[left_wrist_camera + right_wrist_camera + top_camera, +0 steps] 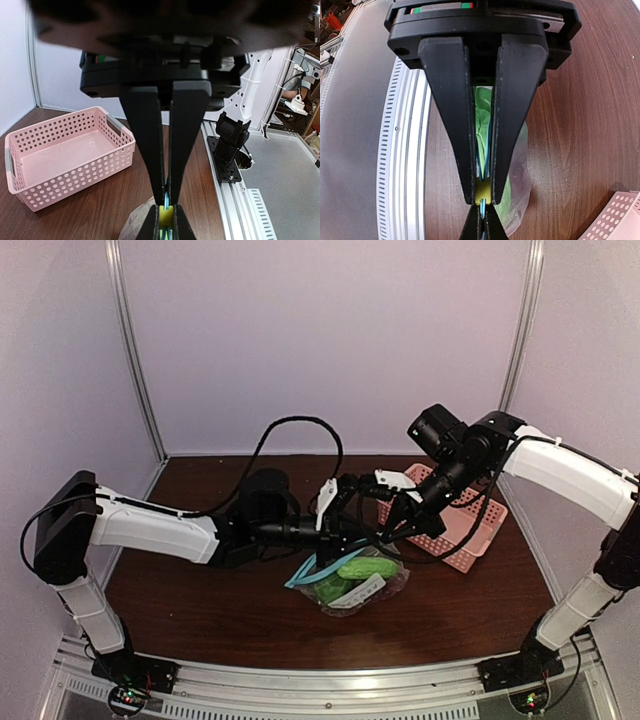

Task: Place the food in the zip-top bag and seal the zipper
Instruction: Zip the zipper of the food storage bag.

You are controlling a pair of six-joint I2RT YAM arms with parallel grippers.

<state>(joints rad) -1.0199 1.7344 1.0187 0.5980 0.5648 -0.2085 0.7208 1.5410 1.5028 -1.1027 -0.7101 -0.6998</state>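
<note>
Where the bag [372, 585] hangs from the grippers just beyond the arms' bases, the vegetable [368, 567] shows green inside; grapes cannot be made out. Above it, left gripper [165, 201] and right gripper [482, 199] meet tip to tip, both clenched on the zipper [303, 575], their fingers hiding only a short stretch of the strip. Behind, the right arm crosses the basket [475, 540], covering its left end.
</note>
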